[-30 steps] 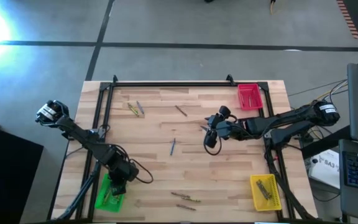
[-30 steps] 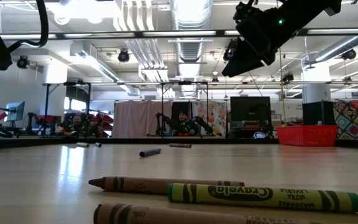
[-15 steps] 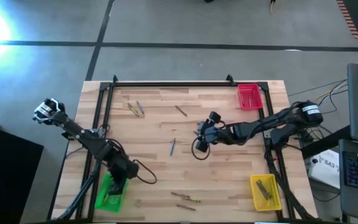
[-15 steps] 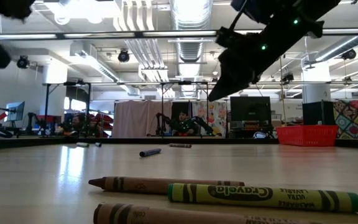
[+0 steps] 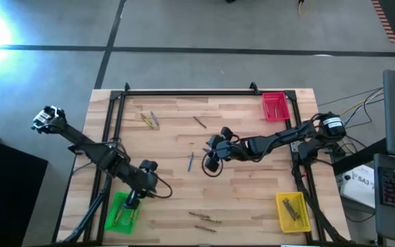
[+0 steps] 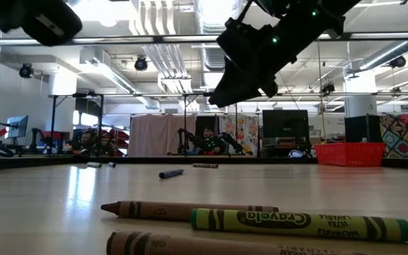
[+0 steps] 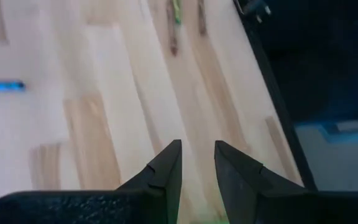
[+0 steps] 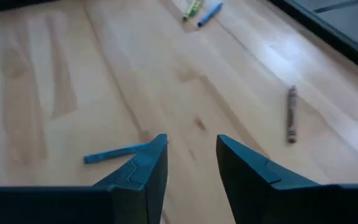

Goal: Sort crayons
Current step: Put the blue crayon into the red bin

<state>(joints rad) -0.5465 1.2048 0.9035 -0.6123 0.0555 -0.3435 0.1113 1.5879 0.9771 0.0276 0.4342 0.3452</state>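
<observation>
The right hand (image 5: 210, 167) has moved leftward to just beside the blue crayon (image 5: 190, 162).

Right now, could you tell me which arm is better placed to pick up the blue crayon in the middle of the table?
The right one. Its gripper hangs open beside the blue crayon, while the left gripper sits by the green tray.

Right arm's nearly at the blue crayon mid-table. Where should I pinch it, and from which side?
Grip the blue crayon at mid-length, coming straight down. It lies flat and alone on the table, its long axis running roughly toward and away from the far edge, so turn the fingers to close across its thin width. The right gripper is open, empty and close beside it.
</observation>
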